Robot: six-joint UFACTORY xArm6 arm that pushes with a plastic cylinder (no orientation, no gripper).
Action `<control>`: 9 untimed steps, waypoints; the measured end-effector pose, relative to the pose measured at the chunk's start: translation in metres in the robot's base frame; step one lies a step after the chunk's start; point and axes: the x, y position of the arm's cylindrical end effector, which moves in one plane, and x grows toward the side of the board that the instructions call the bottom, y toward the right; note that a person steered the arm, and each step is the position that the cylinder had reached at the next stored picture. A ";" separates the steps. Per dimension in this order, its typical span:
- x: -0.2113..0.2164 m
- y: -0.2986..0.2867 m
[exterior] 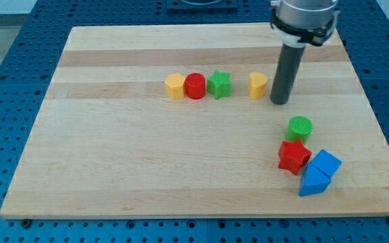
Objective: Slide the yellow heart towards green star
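The yellow heart (pixel 258 85) lies on the wooden board right of centre in the upper half. The green star (pixel 219 84) lies a short gap to its left. My tip (pixel 280 102) stands just right of the yellow heart, very close to it or touching its right side. The rod rises straight up from there to the arm at the view's top.
A red cylinder (pixel 195 86) and a yellow hexagon (pixel 175 86) line up left of the green star. At the lower right sit a green cylinder (pixel 300 127), a red star (pixel 294 156) and two blue blocks (pixel 326 163) (pixel 313 182). The board's right edge (pixel 373 115) is nearby.
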 end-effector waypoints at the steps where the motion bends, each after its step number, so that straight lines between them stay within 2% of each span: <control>1: -0.011 0.002; 9: -0.018 -0.030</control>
